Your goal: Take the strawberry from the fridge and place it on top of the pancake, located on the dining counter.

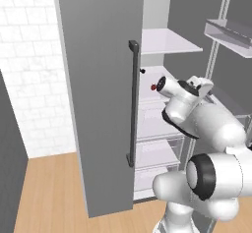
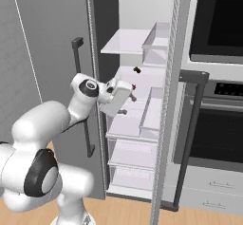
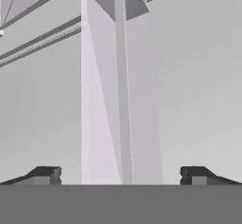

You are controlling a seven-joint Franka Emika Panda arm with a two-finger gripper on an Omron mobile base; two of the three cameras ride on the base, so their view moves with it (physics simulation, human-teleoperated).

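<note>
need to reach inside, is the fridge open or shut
Open. The fridge door is swung out, and white shelves show inside, with the strawberry on one.

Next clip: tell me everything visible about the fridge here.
The fridge is tall and matte grey, with a long dark vertical bar handle on the near door. That door and the right door stand open, showing white shelves and clear drawers lower down, and bins on the right door. A small red item and a small dark item sit on a middle shelf. The arm reaches in toward that shelf; its hand is open, holding nothing.
</note>
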